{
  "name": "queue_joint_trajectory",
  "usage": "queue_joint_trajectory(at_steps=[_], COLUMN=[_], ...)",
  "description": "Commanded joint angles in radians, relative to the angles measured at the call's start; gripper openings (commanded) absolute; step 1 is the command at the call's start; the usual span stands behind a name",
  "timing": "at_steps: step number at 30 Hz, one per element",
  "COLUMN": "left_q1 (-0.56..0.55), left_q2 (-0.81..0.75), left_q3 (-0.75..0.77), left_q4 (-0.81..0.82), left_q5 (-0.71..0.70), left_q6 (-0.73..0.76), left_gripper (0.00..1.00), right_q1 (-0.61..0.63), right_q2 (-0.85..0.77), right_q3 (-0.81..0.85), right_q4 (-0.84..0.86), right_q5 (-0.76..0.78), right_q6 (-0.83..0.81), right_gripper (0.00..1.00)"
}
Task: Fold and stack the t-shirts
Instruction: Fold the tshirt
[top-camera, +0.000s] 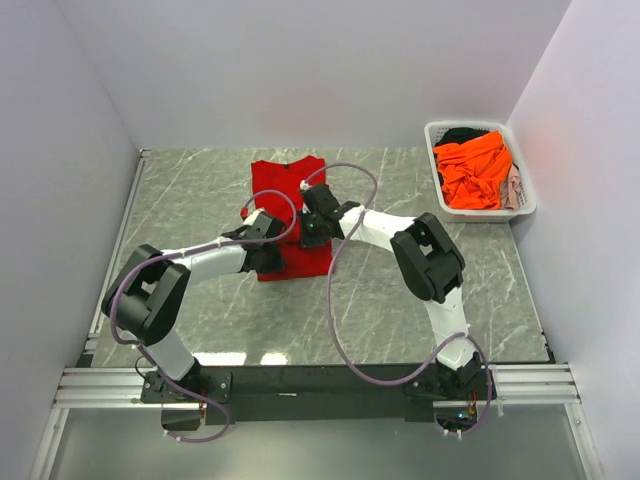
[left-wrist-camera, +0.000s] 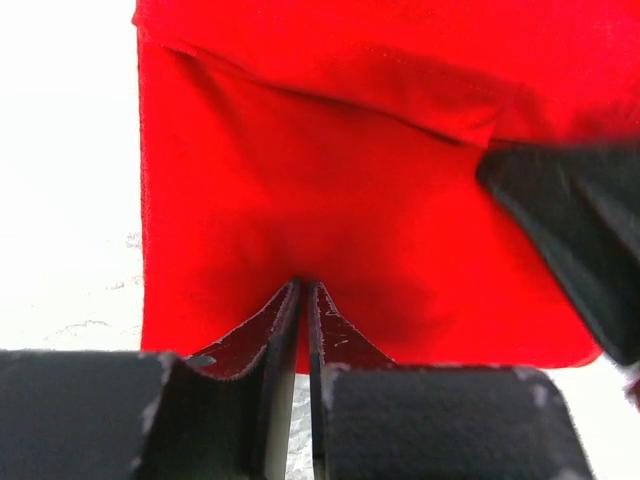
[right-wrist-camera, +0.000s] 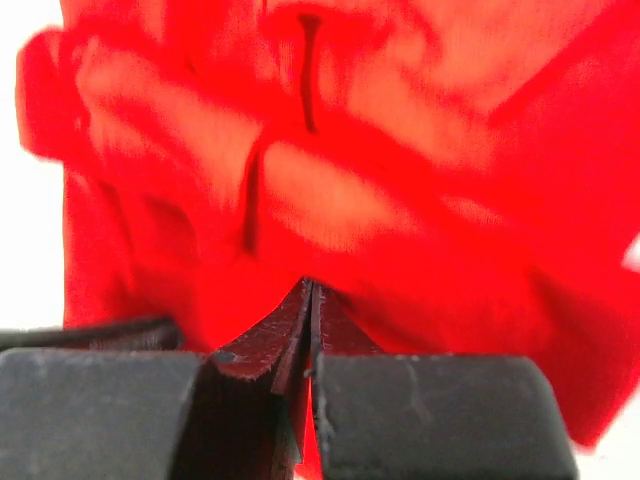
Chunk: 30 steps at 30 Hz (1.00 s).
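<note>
Lying mid-table (top-camera: 200, 200), red t-shirt (top-camera: 288, 185) is pinched by both claws: left gripper (left-wrist-camera: 303, 288) is clamped tight on its cloth, no gap btwn jaws; right gripper (right-wrist-camera: 308, 287) likewise. Orange t-shirt (top-camera: 475, 172) is heaped in basket (top-camera: 528, 205), far-right corner.

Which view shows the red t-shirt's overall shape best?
Top external: the red t-shirt shows nearly its whole outline. Left wrist shows only a corner with a fold; right wrist only blurred, bunched cloth.
</note>
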Motion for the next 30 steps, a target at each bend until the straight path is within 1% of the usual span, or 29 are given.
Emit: queue_joint_trajectory(at_steps=[1, 4, 9, 10, 11, 13, 15, 16, 17, 19, 20, 21, 22, 23, 25, 27, 28, 30], left_q1=[-0.005, -0.005, -0.006, -0.009, -0.012, -0.018, -0.025, -0.025, -0.025, -0.025, -0.025, -0.025, -0.022, -0.02, -0.002, 0.018, 0.032, 0.061], left_q2=[0.039, 0.027, -0.016, -0.025, -0.046, -0.074, -0.122, -0.14, -0.175, -0.214, -0.255, -0.273, -0.293, -0.324, -0.346, -0.343, -0.329, -0.26], left_q3=[-0.043, -0.038, -0.05, -0.058, -0.066, -0.096, -0.121, -0.125, -0.127, -0.122, -0.116, -0.101, -0.092, -0.083, -0.064, -0.049, -0.04, 0.002], left_q4=[-0.051, -0.071, -0.099, -0.105, -0.116, -0.12, -0.127, -0.13, -0.139, -0.15, -0.153, -0.16, -0.16, -0.157, -0.127, -0.098, -0.078, -0.078], left_q5=[0.044, 0.046, 0.087, 0.095, 0.102, 0.113, 0.127, 0.129, 0.127, 0.11, 0.101, 0.072, 0.057, 0.043, 0.018, 0.024, 0.056, 0.075], left_q6=[0.012, 0.029, 0.066, 0.068, 0.063, 0.055, 0.04, 0.031, 0.025, 0.014, 0.011, 0.008, 0.008, 0.008, 0.02, 0.029, 0.037, 0.052], left_gripper=[0.15, 0.15, 0.17, 0.17, 0.18, 0.19, 0.23, 0.24, 0.28, 0.33, 0.37, 0.39, 0.41, 0.43, 0.44, 0.44, 0.43, 0.38], right_q1=[-0.007, -0.028, -0.063, -0.068, -0.072, -0.08, -0.08, -0.082, -0.082, -0.083, -0.082, -0.082, -0.083, -0.083, -0.083, -0.083, -0.082, -0.083], right_q2=[0.042, 0.088, 0.166, 0.166, 0.163, 0.145, 0.11, 0.088, 0.062, -0.033, -0.065, -0.128, -0.157, -0.18, -0.243, -0.269, -0.274, -0.277], right_q3=[0.077, 0.143, 0.358, 0.385, 0.426, 0.457, 0.471, 0.459, 0.391, 0.298, 0.202, 0.153, 0.064, 0.024, -0.082, -0.127, -0.142, -0.168], right_q4=[0.015, 0.013, -0.037, -0.042, -0.045, -0.051, -0.076, -0.08, -0.061, -0.025, 0.01, 0.027, 0.062, 0.078, 0.113, 0.151, 0.153, 0.153], right_q5=[0.102, 0.145, 0.221, 0.218, 0.209, 0.199, 0.176, 0.164, 0.152, 0.06, 0.034, 0.008, -0.055, -0.078, -0.162, -0.192, -0.198, -0.204], right_q6=[-0.015, -0.021, -0.062, -0.068, -0.075, -0.088, -0.087, -0.084, -0.078, -0.053, -0.043, -0.026, -0.016, -0.007, 0.013, 0.02, 0.02, 0.016], right_gripper=[0.05, 0.06, 0.07, 0.07, 0.09, 0.11, 0.12, 0.12, 0.14, 0.17, 0.19, 0.22, 0.23, 0.25, 0.27, 0.27, 0.27, 0.27])
